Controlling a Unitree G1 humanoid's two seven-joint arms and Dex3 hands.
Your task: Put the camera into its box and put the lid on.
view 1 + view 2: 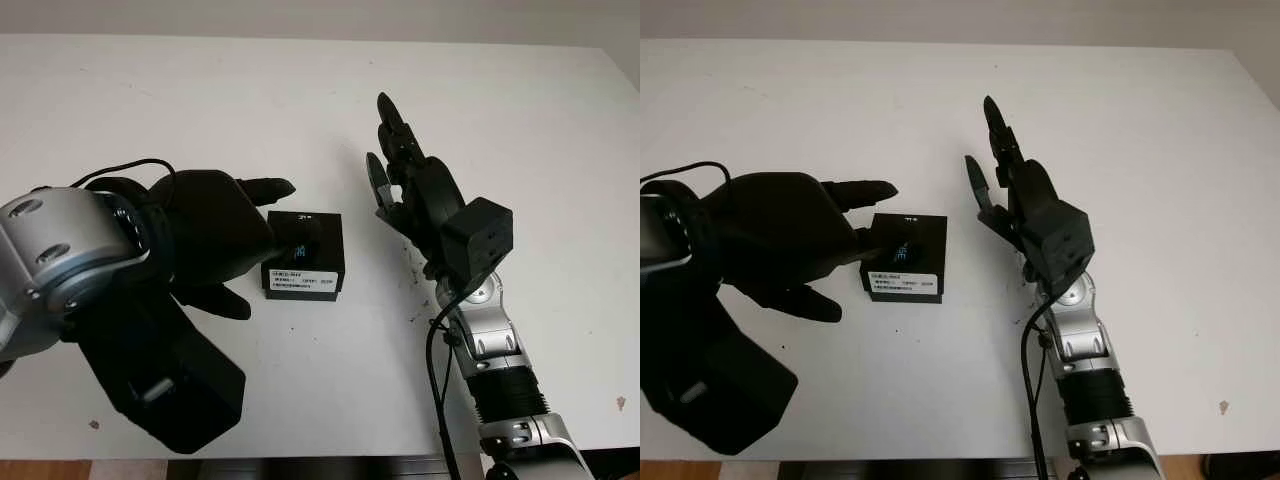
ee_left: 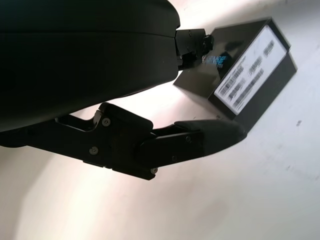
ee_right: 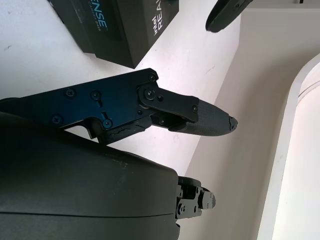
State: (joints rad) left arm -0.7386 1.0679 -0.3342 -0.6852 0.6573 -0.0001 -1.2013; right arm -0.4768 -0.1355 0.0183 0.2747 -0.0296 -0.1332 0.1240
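Box (image 1: 304,257): small, black, rigid card, labelled front, lid on; stands mid-table (image 1: 300,90). Probably light, smooth-sided; best held across opposite side walls. Left hand (image 1: 205,240) hovers open above its left side. Right hand (image 1: 405,180) open, just right.

The white table (image 1: 520,110) carries a black box (image 1: 305,258) near its middle; small dark specks (image 1: 418,270) beside it.

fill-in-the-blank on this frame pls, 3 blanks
1. The black box sits on the ____ table.
2. The hand nearer the box is the ____ hand.
3. The right hand is open, apart from the box, and holds ____.

Missing words: white; left; nothing
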